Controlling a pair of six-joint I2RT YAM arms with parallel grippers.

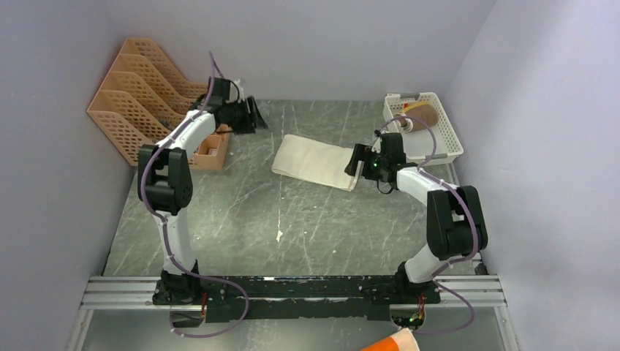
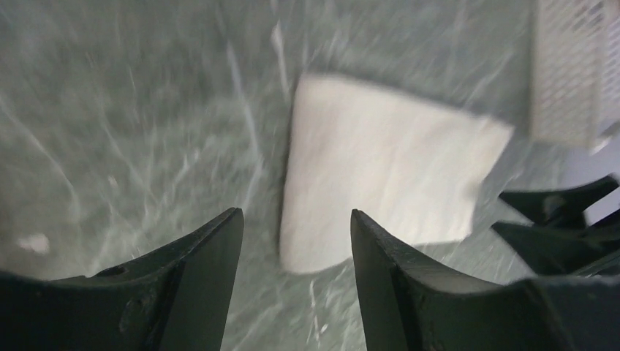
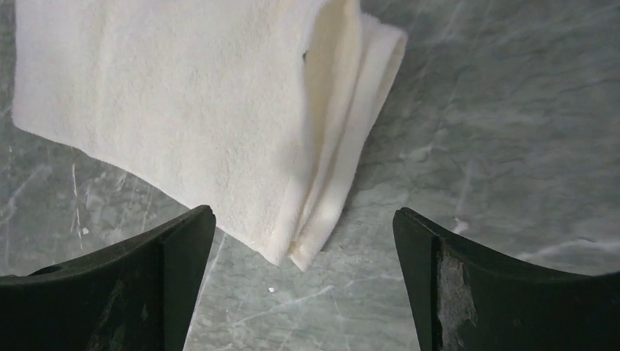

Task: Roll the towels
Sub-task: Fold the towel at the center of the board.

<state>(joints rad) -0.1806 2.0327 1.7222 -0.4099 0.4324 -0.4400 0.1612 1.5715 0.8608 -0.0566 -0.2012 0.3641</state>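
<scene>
A cream-white towel [image 1: 314, 162] lies folded flat on the grey marble table, toward the back centre. My left gripper [image 1: 252, 115] hovers open off its far left corner. In the blurred left wrist view the towel [image 2: 380, 172] lies ahead of the open left gripper [image 2: 296, 219], which holds nothing. My right gripper [image 1: 356, 162] is at the towel's right end, open. In the right wrist view the layered corner of the towel [image 3: 197, 110] lies on the table beneath the open right gripper [image 3: 303, 219], untouched. A brown-tan towel [image 1: 426, 113] sits in the white basket [image 1: 447, 142].
An orange perforated file rack [image 1: 139, 88] stands at the back left, with a small brown box [image 1: 208, 152] beside it. The white basket [image 2: 570, 66] is at the back right, close to the right wall. A small white scrap [image 1: 279, 235] lies mid-table.
</scene>
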